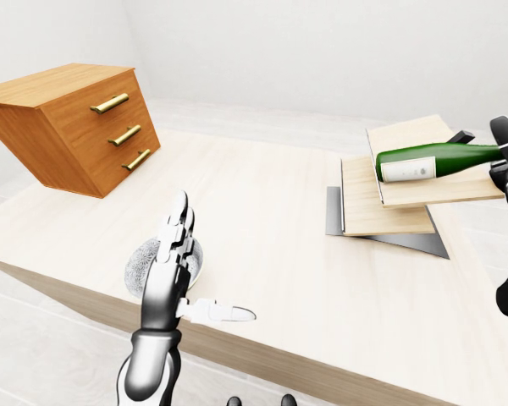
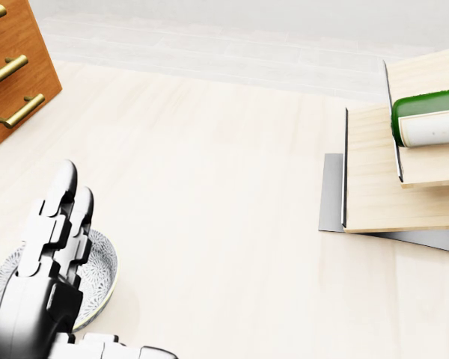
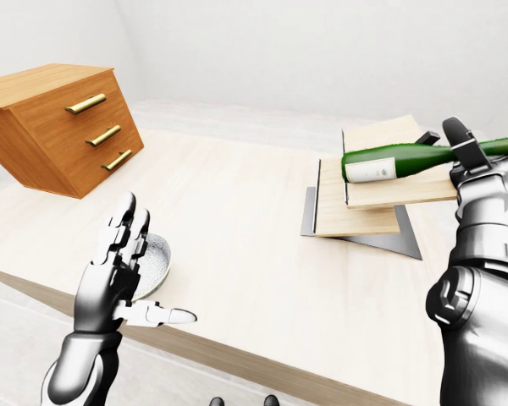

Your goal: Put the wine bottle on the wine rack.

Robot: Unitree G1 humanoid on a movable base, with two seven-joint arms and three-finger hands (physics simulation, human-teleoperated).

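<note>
While my right hand's fingers [image 3: 459,142] wrap the neck of the wine bottle [image 3: 389,161], I see the bottle lying on its side across the top step of the wine rack [image 3: 364,203], its base end toward nine o'clock and its gold-capped tip toward three o'clock in the right-eye view. My right hand [image 3: 474,161] grips it from the three o'clock end. The rack is two stepped wooden boards on a grey metal base, standing on the pale worktop [image 3: 254,245]. My left hand [image 1: 173,254] hangs over the worktop's six o'clock edge, fingers straight and close together, thumb out toward three o'clock, holding nothing. Under it sits a small patterned bowl [image 2: 101,273]. A wooden drawer chest [image 1: 76,127] with brass handles stands at ten o'clock.
</note>
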